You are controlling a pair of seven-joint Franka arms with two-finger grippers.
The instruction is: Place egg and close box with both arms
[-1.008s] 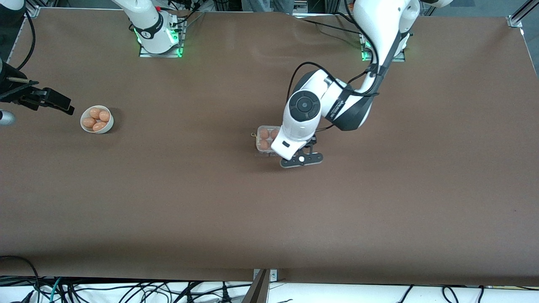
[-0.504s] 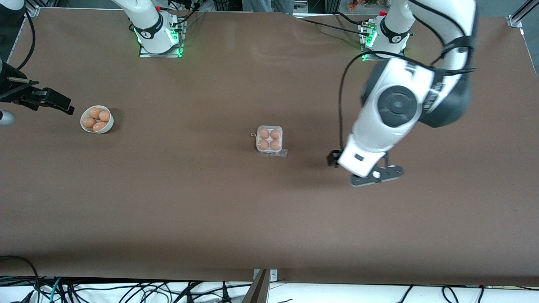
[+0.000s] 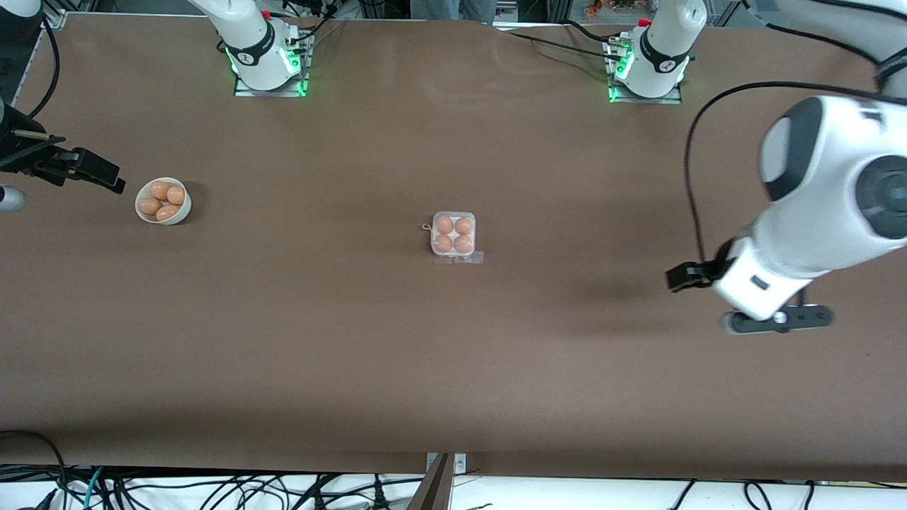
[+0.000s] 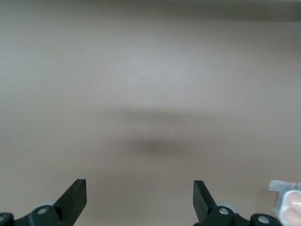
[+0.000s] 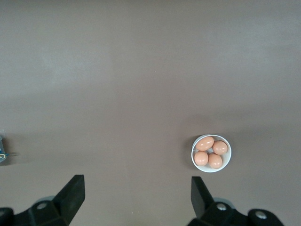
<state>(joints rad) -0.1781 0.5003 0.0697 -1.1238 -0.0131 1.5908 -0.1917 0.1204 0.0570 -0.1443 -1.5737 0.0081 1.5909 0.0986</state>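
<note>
The box (image 3: 453,238) sits mid-table with several tan-orange eggs (image 3: 444,225) in its cells, so every cell holds an egg. Its clear lid looks to be down over them, with a clear tab sticking out toward the front camera. Neither gripper touches the box. My left gripper (image 4: 139,188) is open and empty, up in the air over bare table toward the left arm's end. The box (image 4: 288,205) shows only at the edge of the left wrist view. My right gripper (image 5: 136,186) is open and empty, and waits over the table's right-arm end beside the bowl.
A round white bowl (image 3: 164,201) holding several more eggs stands toward the right arm's end and also shows as the bowl (image 5: 211,153) in the right wrist view. The brown table (image 3: 453,368) spreads wide around the box. Cables hang along the front edge.
The left arm has swung away from the box toward its own end of the table, its gripper now open. The box and the right arm have not moved.
</note>
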